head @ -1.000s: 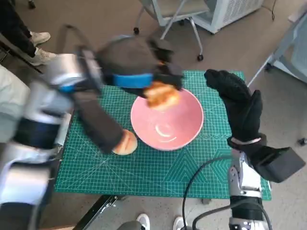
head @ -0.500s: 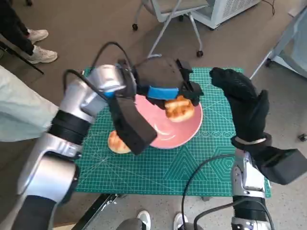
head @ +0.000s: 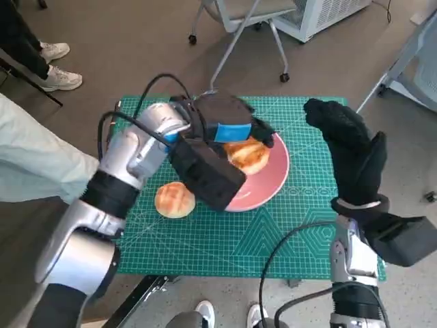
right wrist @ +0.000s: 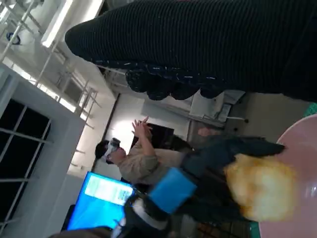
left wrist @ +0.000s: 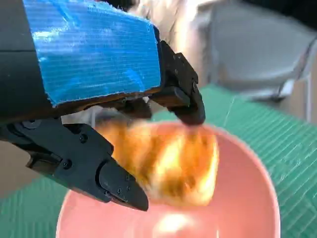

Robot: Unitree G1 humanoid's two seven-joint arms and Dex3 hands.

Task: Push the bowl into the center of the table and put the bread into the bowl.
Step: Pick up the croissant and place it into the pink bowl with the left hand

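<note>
My left hand [head: 229,126] is over the pink bowl [head: 273,179], its fingers [left wrist: 181,94] opening to let go of a piece of bread [head: 247,155]. In the left wrist view the bread [left wrist: 171,166] is blurred but sits between my fingers, above the inside of the bowl [left wrist: 247,198]; I cannot tell whether it touches the bowl yet. My right hand [head: 348,154] hangs in the air beside the bowl's far rim, over the right side of the green mat [head: 287,239] that covers the bench, fingers spread and holding nothing.

The bowl lies roughly in the middle of the mat, so I judge the pushing part done and the placing step in hand. A second piece of bread [head: 175,199] lies on the mat just beside the bowl, on my left, near my forearm.

Next I should finish letting the bread drop into the bowl, and lift straight up so I do not drag the bowl's rim. If the second piece belongs too, it would need the same pick and drop.
</note>
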